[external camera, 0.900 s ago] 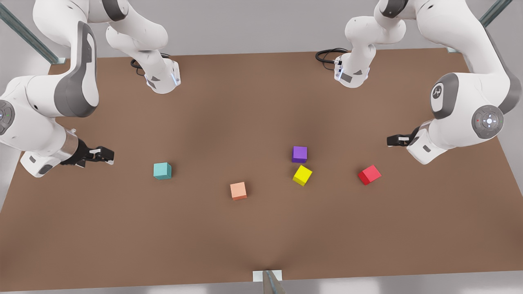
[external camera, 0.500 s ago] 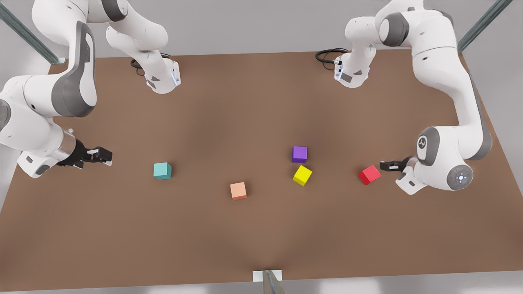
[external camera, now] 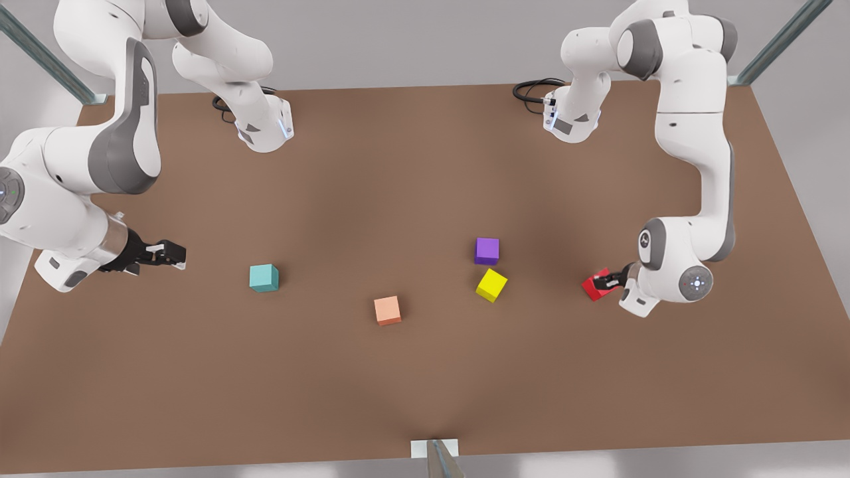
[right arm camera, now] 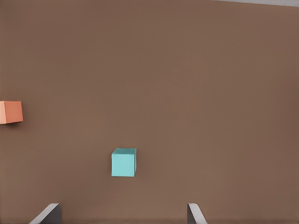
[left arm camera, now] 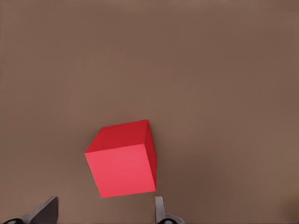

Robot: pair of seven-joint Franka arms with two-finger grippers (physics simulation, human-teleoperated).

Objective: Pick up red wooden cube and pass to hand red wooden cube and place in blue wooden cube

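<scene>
at right of the front view: left gripper [external camera: 609, 282] is still above the red wooden cube [external camera: 595, 287], fingers spread
meaning: lower over it next
at left: right gripper [external camera: 174, 255] waits spread, near blue wooden cube [external camera: 263, 277]

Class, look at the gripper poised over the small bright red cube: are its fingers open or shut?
Open. The left gripper has its fingers spread wider than the small red wooden cube, not yet touching it.

A plain brown table [external camera: 398, 166] spreads across the scene under soft, even light, darker toward its middle. Behind its far edge runs a pale grey wall [external camera: 398, 40]. Grey metal struts [external camera: 40, 53] slant at both far corners. A small white bracket [external camera: 435, 448] sits on the near edge.
</scene>
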